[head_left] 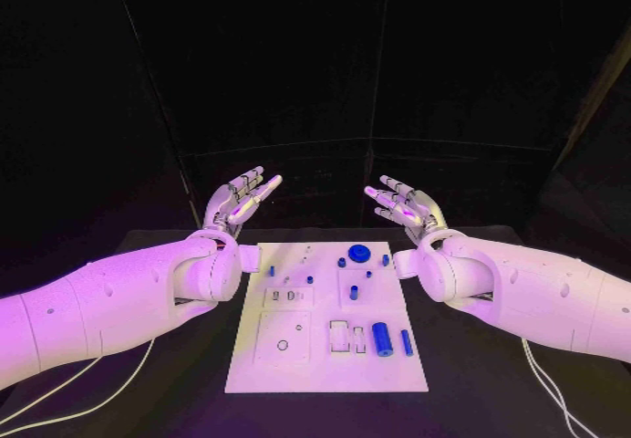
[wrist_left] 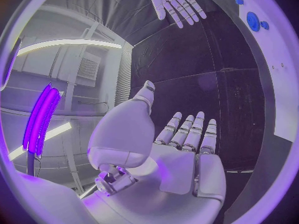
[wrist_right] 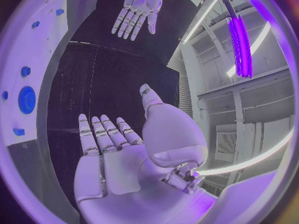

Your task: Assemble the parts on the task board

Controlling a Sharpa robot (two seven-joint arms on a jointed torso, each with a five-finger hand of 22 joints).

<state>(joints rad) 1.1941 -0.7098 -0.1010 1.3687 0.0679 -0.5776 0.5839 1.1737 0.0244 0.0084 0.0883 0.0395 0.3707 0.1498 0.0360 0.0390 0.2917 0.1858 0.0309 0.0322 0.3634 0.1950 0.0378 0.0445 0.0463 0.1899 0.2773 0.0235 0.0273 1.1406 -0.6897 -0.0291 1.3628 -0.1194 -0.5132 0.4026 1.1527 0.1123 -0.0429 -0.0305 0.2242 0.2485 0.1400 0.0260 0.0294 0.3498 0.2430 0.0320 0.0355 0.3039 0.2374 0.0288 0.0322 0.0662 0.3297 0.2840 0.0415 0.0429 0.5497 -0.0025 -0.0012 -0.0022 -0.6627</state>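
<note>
The task board (head_left: pixel 329 365) lies mid-table, its blue parts (head_left: pixel 381 338) loose toward the right and far side, none yet picked up. Beyond its far corners, the left hand (head_left: pixel 241 203) and right hand (head_left: pixel 405 208) hover raised, fingers spread, holding nothing. My worry: big fingers reaching among such small, crowded pieces could knock neighbours rolling off the board.

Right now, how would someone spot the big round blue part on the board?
Find the white task board in the table's middle, between the two arms. At its far end sits the round blue part, a wide disc, far broader than the small blue pieces beside it.
</note>
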